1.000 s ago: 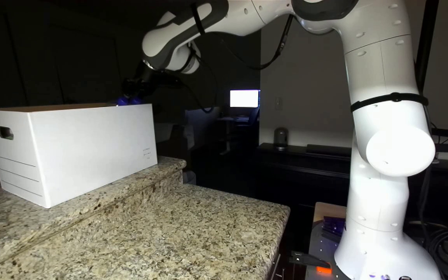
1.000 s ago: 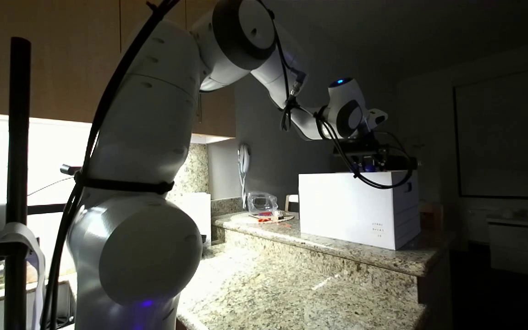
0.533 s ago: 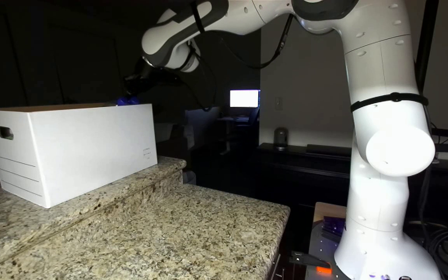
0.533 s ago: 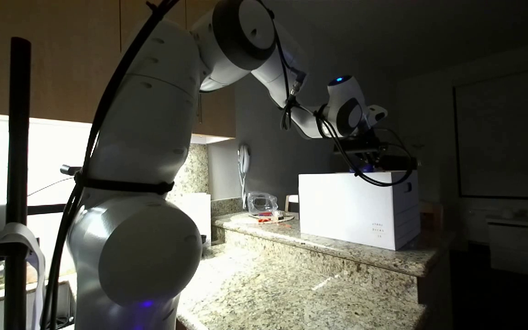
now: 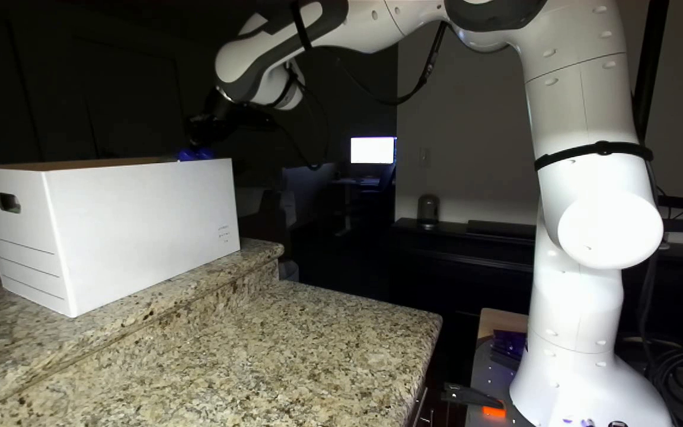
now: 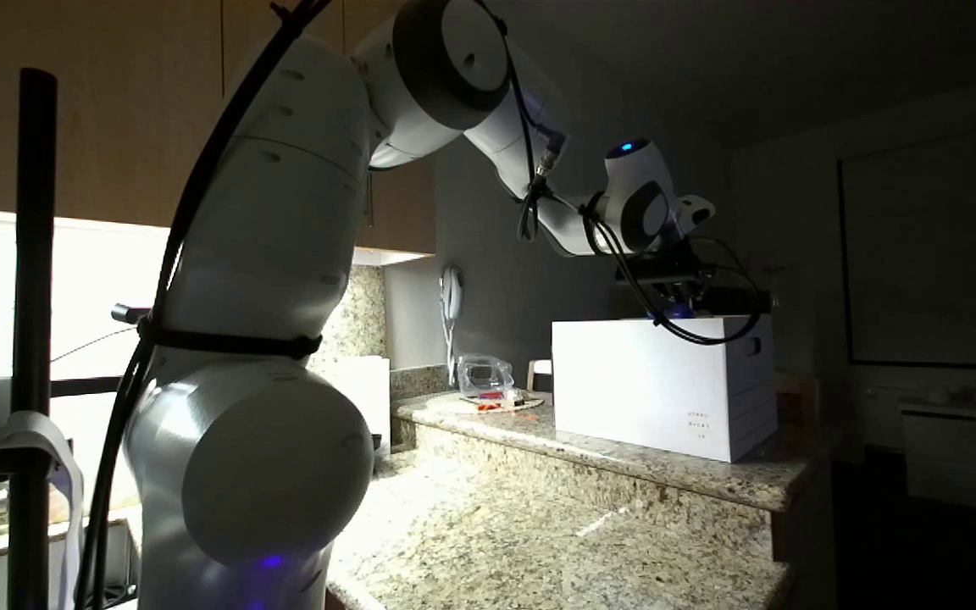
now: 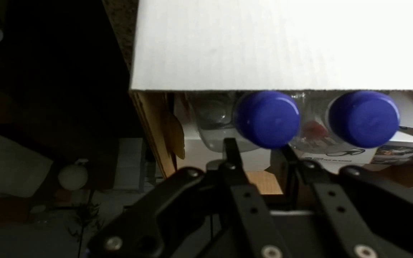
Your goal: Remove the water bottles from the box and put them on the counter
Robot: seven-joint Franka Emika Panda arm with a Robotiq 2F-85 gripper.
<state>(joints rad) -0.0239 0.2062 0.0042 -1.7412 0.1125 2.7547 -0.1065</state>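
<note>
We see the white arm point(image 5: 575, 118) arched over the white box point(image 5: 146, 237), with the end effector point(image 7: 258, 144) hanging just above its open top, near one end. In the wrist view the two black fingers point(image 7: 233, 157) stand a little apart, with a narrow gap between, and a blue cap point(image 7: 269, 120) shows at their tips. Whether they pinch it or flank it, we cannot tell. The two water bottles point(image 7: 244, 123) we can make out are inside the box, next to each other along one side, whose top edge hides part of them. Deeper down we spot a printed white carton point(image 7: 402, 148). In both exterior views, blue shows just over the rim, under the end effector.

The box sits upright on the upper level of the speckled granite counter point(image 5: 158, 296), and we find a dark handle slot point(image 5: 8, 203) in its end. On that same level, in an exterior view, a clear plastic container point(image 6: 485, 374) and some small red things point(image 6: 488, 407) rest on or by a round mat point(image 6: 446, 405), apart from the box. A pale phone handset point(image 6: 451, 295) hangs on the wall point(image 6: 492, 296) behind them. A lit screen point(image 5: 372, 150) glows in the dark.
</note>
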